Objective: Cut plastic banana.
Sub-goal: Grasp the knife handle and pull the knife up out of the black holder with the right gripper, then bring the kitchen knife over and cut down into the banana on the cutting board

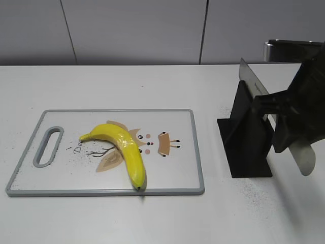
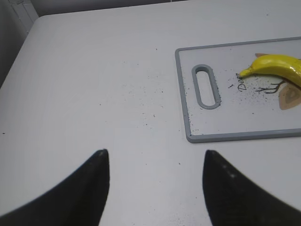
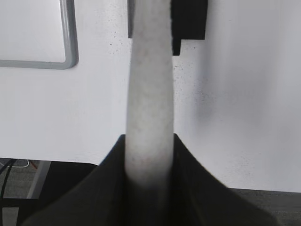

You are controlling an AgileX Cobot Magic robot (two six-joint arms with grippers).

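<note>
1. Your right gripper (image 3: 149,162) is clamped on the pale handle of the knife (image 1: 254,84), with the fingers (image 3: 108,179) pressed against both sides of it. In the exterior view the blade rises up and to the left from the grip, above the black knife stand (image 1: 246,137).

2. Your left gripper (image 2: 155,165) has its jaws spread wide and holds nothing. It hovers over bare table (image 2: 94,84), well to the left of the cutting board (image 2: 188,94).

3. The banana (image 1: 124,150) lies on the board, its stem toward the board's handle slot (image 1: 47,146) and its dark tip touching or just over the near rim. It curves, so it will likely roll or skid under a blade.

4. The step in hand looks like carrying the knife from the stand to the board. I cannot tell whether the blade is fully clear of the stand, so raise it straight before you swing left.

5. Keep the grip firm; a smooth handle may twist under cutting load.

6. Aim across the thick middle of the banana, edge square to it, and press straight down.

7. Consider steadying the stem end with the left gripper, well away from the cutting line.
</note>
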